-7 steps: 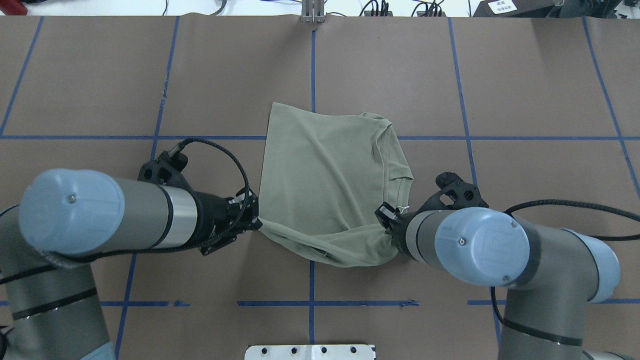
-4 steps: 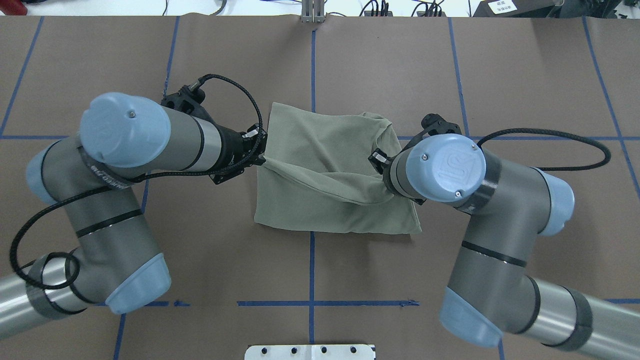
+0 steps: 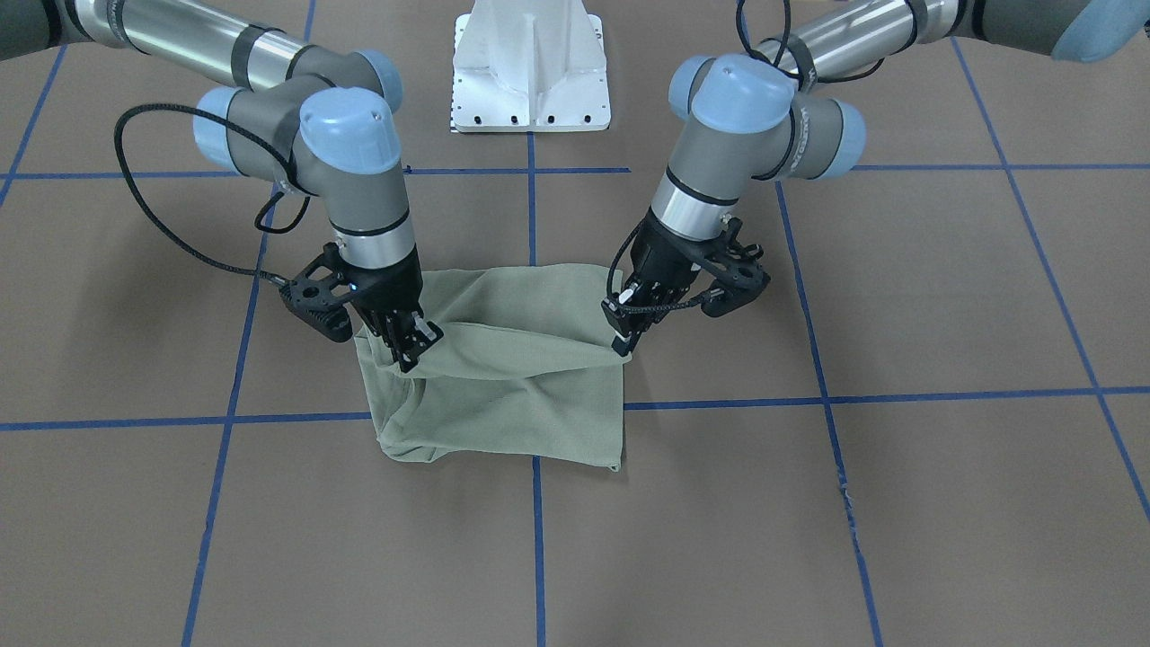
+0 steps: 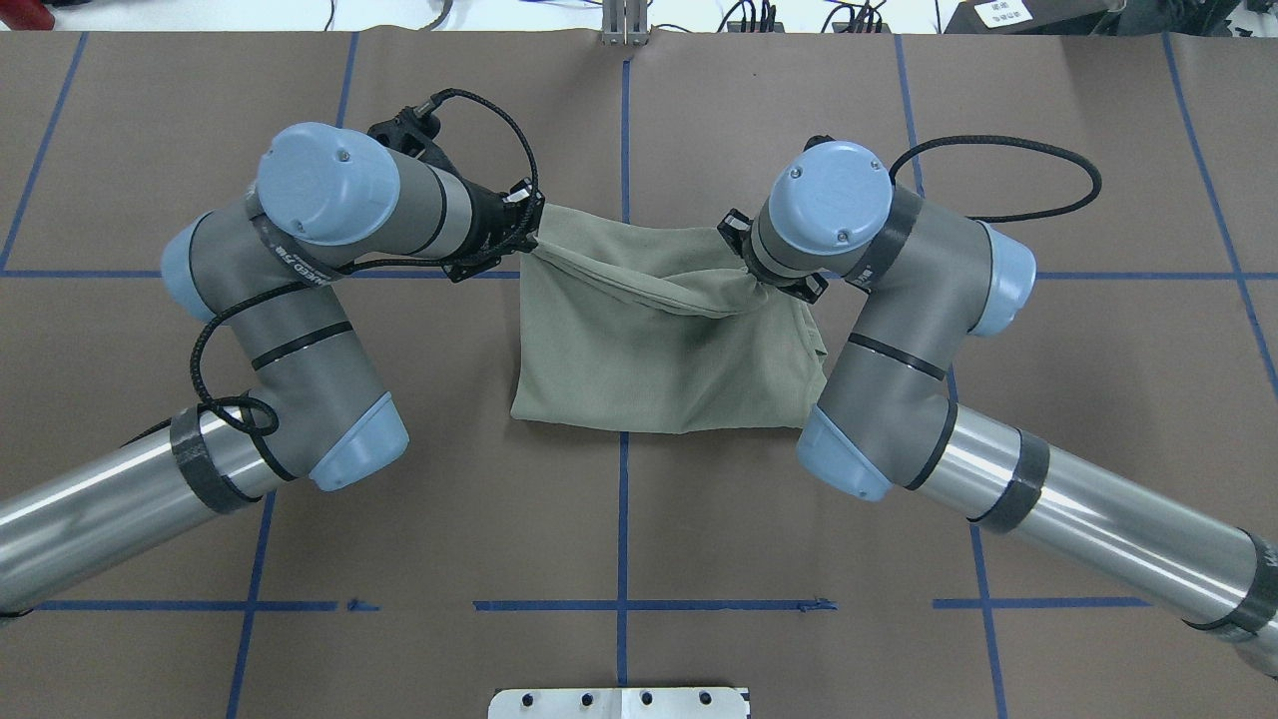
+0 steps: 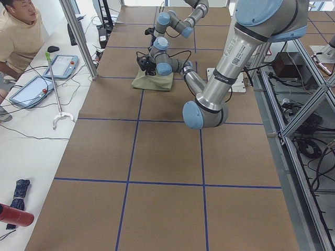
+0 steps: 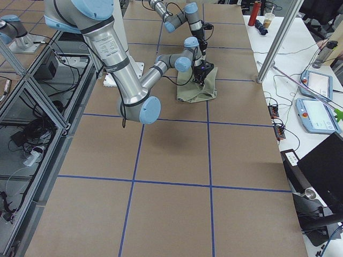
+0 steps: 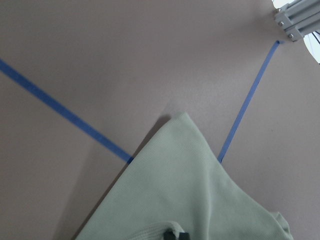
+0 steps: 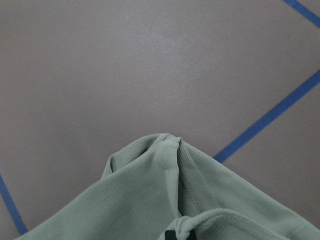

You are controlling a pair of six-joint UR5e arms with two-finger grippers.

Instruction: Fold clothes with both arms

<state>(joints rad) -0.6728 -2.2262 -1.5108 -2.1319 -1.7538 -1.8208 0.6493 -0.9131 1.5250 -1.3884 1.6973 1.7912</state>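
The sage-green shirt point(image 4: 659, 359) lies folded at the table's middle, on the blue cross lines. My left gripper point(image 4: 529, 237) is shut on its left near corner, carried over toward the far side. My right gripper point(image 4: 744, 262) is shut on the right near corner, carried over too. Between them the held edge sags a little above the lower layers. In the front-facing view the shirt point(image 3: 521, 395) hangs from the left gripper point(image 3: 620, 346) on the right and the right gripper point(image 3: 409, 355) on the left. Both wrist views show pinched green knit: the left point(image 7: 190, 195) and the right point(image 8: 160, 200).
The brown table cover carries a grid of blue tape lines point(image 4: 623, 499). The white pedestal base point(image 3: 530, 72) stands at the robot's side. A metal post point(image 4: 624, 25) sits at the far edge. An operator point(image 5: 18, 31) and tablets are beyond the far edge.
Both grippers have carried the shirt's near edge away from the robot, over the garment to its far edge. The shirt is now doubled over and shorter.
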